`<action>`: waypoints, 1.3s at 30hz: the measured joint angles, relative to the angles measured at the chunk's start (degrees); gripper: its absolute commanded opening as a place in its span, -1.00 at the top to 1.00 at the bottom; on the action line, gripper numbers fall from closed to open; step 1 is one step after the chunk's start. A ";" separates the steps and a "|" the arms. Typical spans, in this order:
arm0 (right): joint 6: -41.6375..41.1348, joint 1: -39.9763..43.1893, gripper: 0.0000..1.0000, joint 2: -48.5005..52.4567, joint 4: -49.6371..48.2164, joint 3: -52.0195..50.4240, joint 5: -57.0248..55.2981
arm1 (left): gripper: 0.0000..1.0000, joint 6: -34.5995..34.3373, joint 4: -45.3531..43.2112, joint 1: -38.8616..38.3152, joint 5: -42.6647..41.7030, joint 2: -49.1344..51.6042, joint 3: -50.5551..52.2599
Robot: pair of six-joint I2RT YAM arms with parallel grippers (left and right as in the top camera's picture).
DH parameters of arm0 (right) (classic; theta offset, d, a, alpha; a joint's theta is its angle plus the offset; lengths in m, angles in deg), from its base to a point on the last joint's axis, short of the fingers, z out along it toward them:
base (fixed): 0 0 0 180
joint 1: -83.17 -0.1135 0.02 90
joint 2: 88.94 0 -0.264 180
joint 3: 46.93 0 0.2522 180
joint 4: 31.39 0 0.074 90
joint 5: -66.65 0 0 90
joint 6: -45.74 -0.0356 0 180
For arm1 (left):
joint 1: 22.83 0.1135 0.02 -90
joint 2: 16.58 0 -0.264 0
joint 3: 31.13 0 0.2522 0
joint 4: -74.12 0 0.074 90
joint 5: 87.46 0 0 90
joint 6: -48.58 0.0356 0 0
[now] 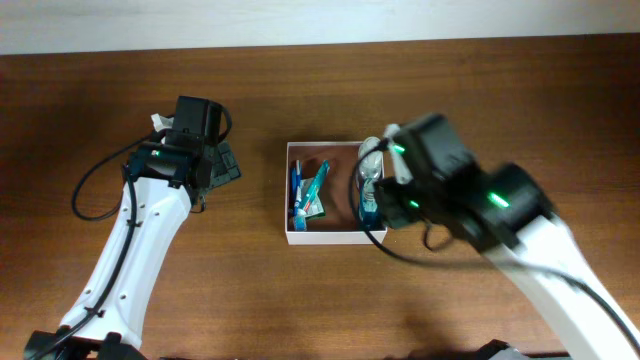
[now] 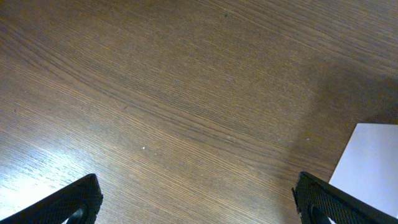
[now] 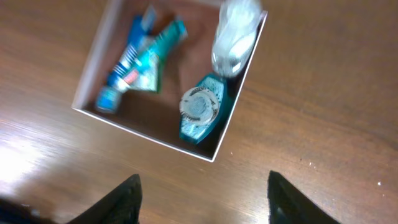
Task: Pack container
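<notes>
The container [image 1: 330,238] is a shallow white-walled box with a reddish-brown inside, at the table's middle. In it lie a blue tube [image 1: 297,190], a teal packet [image 1: 316,190], a teal bottle [image 1: 368,208] and a clear bottle [image 1: 371,163]. My right gripper [image 3: 202,199] is open and empty, above the table just outside the container's [image 3: 93,68] right edge, close to the teal bottle [image 3: 200,115]. My left gripper [image 2: 196,202] is open and empty over bare wood left of the container, whose white wall [image 2: 373,162] shows at the right edge.
The brown wooden table [image 1: 520,90] runs to a pale wall at the back. The left arm [image 1: 150,210] reaches in from the lower left, the right arm [image 1: 520,220] from the lower right, partly over the container's right side.
</notes>
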 measured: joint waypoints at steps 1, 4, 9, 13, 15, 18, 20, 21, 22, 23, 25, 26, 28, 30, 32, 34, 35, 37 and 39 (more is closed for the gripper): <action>0.00 0.00 -0.18 -2.47 0.11 0.15 0.00 | -0.99 0.00 0.00 0.00 0.00 0.00 0.00; -0.02 -0.04 -0.18 -10.40 0.50 0.24 -0.02 | -0.99 0.00 0.04 0.00 0.00 0.00 0.00; -1.01 -0.04 -0.27 -23.82 1.62 0.39 -0.02 | -0.99 0.00 0.00 0.00 0.02 0.00 0.00; -1.29 -0.07 -0.34 -35.15 4.87 0.63 -0.02 | -0.99 0.00 0.04 0.00 0.00 0.02 0.00; -1.31 -0.07 -0.36 -38.10 6.64 0.87 0.00 | -0.99 0.00 0.00 0.00 0.00 0.00 0.00; -1.29 -0.07 -0.40 -41.13 9.64 0.87 0.00 | -0.99 0.00 0.02 0.00 0.00 0.00 0.00; -1.31 -0.07 -0.47 -42.62 12.07 0.87 -0.02 | -0.99 0.00 0.02 0.00 0.00 0.02 0.00; -1.33 -0.07 -0.97 -43.56 13.42 0.87 0.00 | -0.99 0.00 0.02 0.00 0.00 0.00 0.00; -1.29 -0.07 -0.97 -43.91 14.03 0.87 -0.02 | -0.99 0.00 -0.02 0.00 0.00 0.00 0.00; -1.55 -0.07 -0.96 -44.44 15.10 0.87 -0.02 | -0.99 0.00 0.02 0.00 0.00 0.00 0.00; -1.51 -0.07 -0.97 -44.68 16.17 0.87 -0.02 | -0.99 0.00 0.00 0.00 0.00 0.00 0.00; -1.51 -0.07 -0.97 -44.65 16.31 0.87 0.00 | -0.99 0.00 0.00 0.00 0.00 0.00 0.00; -1.49 -0.07 -0.97 -44.65 17.11 0.87 0.00 | -0.99 0.00 0.00 0.00 0.00 0.00 0.00; -1.49 -0.07 -0.97 -44.65 17.46 0.87 -0.02 | -0.99 0.00 0.00 0.00 0.00 0.00 0.00; -1.46 -0.07 -0.97 -44.65 17.86 0.87 -0.02 | -0.99 0.00 0.00 0.00 0.00 0.00 0.00; -1.46 -0.07 -0.97 -44.65 17.99 0.87 -0.02 | -0.99 0.00 0.00 0.00 0.00 0.00 0.00; -1.49 -0.07 -0.96 -44.65 18.03 0.87 -0.02 | -0.99 0.00 0.00 0.00 0.00 0.00 0.00; -1.49 -0.07 -0.96 -44.65 18.12 0.87 -0.02 | -0.99 0.00 0.00 0.00 0.00 0.00 0.00; -1.51 -0.07 -0.97 -44.65 18.12 0.87 -0.02 | -0.99 0.00 0.00 0.00 0.00 0.00 0.00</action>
